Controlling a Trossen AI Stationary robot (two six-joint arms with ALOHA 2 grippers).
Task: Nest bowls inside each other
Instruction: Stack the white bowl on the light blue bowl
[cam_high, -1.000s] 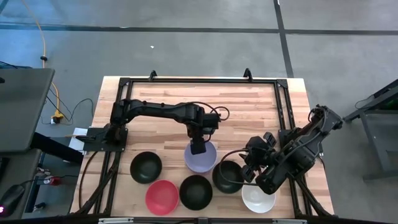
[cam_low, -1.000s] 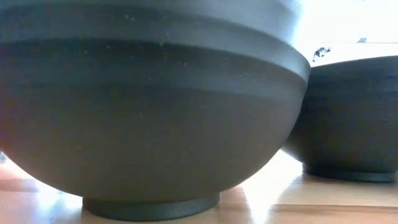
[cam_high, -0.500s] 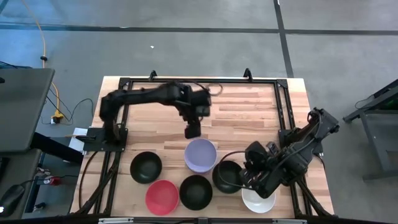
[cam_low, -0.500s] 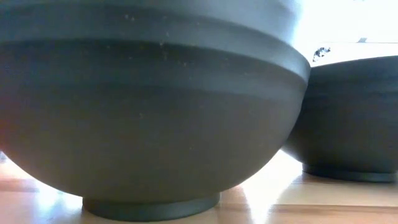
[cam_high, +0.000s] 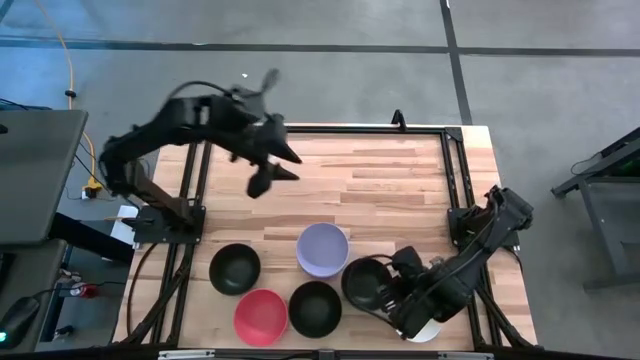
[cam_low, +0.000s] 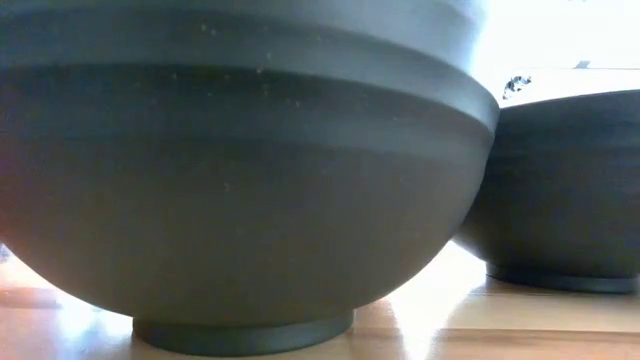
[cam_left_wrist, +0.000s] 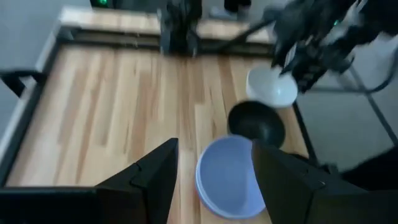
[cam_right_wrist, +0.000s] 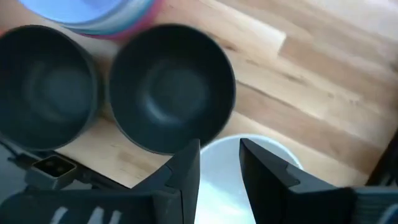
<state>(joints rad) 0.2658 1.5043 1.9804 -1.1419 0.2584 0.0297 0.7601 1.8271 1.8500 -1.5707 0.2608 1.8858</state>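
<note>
**Bowl nesting: state of table and arms**

Observed on the light wooden slatted table (cam_high: 400, 180), along its near edge: round lavender plastic bowl (cam_high: 323, 249) at the centre, with blue and magenta rims showing beneath it in the right wrist view, so already stacked. Just beside it, a black plastic bowl (cam_high: 364, 283) toward the right arm. Further along the row: a second black bowl (cam_high: 315, 308), a red bowl (cam_high: 260, 315) and a third black bowl (cam_high: 234, 269), all upright and unstacked. At the right end, a white plastic bowl (cam_right_wrist: 249, 180), mostly hidden under the right arm from above.

Left gripper (cam_high: 262, 183) raised over the far left part of the table, well apart from all bowls, fingers spread, nothing held.

Right gripper (cam_right_wrist: 217, 158) over the white bowl, fingers parted; contact cannot be told.

Low view blocked by two black bowls.
</note>
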